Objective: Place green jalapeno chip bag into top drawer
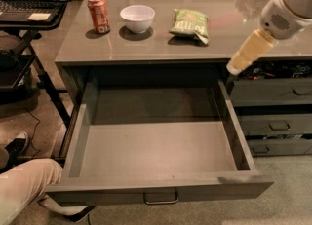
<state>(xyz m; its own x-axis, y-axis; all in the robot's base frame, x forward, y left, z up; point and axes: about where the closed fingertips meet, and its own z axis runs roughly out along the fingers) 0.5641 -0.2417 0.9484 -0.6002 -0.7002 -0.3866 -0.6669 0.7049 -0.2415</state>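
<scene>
The green jalapeno chip bag [190, 24] lies flat on the grey countertop [161, 48], right of the white bowl. The top drawer [161, 187] is pulled wide open below the counter and holds nothing; its metal bar handle [161, 198] is at the front centre. My gripper [237, 66] hangs from the arm at the upper right. Its cream-coloured end points down-left over the counter's front edge, above the drawer's right rear corner. It is to the right of the bag, nearer the camera, and apart from it.
An orange-red soda can [99, 13] and a white bowl [137, 18] stand left of the bag. Narrower grey drawers [278, 121] are stacked at the right. A laptop on a stand [29, 0] is at the far left. A person's leg [24, 190] and shoe [17, 146] are beside the drawer's left front.
</scene>
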